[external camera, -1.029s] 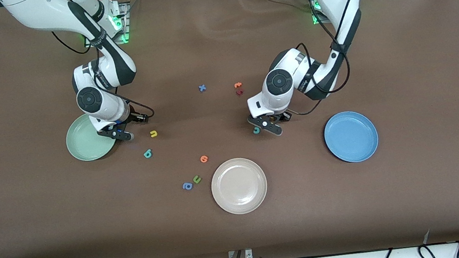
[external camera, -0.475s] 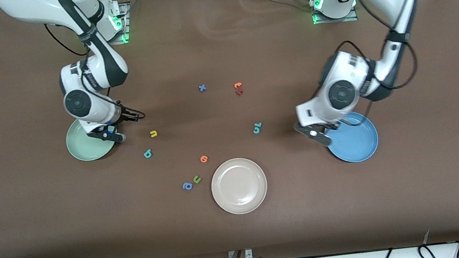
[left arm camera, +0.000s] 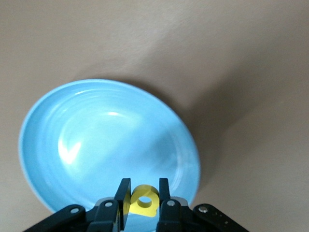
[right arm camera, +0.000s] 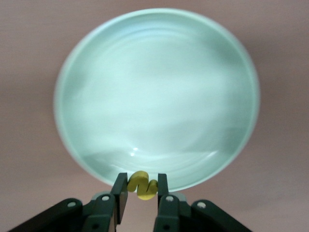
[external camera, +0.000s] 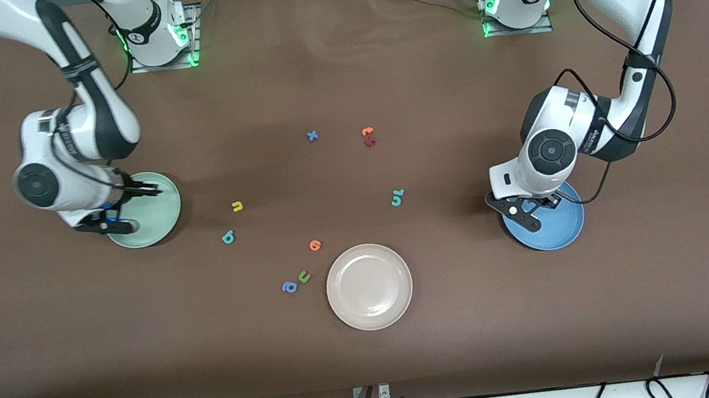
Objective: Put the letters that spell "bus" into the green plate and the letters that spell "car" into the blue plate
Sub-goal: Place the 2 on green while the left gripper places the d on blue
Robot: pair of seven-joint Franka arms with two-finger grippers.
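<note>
Both arms had swung outward within the last second: the right arm from the table just beside the green plate to over its rim, the left arm from beside the teal letters mid-table to over the blue plate.

The yellow "s" (right arm camera: 141,186) sat pinched crosswise between the right gripper (external camera: 106,223)'s fingers (right arm camera: 120,191), which were closed tight on it. It hung over the edge of the green plate (external camera: 160,199), at the plate's side toward the right arm's end of the table. The yellow "a" (left arm camera: 143,201) was clamped the same way in the left gripper (external camera: 525,210), fingers (left arm camera: 163,193) shut against its flanks, over the rim of the blue plate (external camera: 568,227).

Each arm was carrying its first letter to its plate. Both letters looked to be at the rims, so my judgement was that each gripper should travel further in over the plate's bowl, lower a little, then part its fingers.

Still on the table lay the yellow "u" (external camera: 236,206), the teal "b" (external camera: 228,237) and the teal "r" and "c" (external camera: 398,198) touching one another, all between the two plates. Both plates were empty.
</note>
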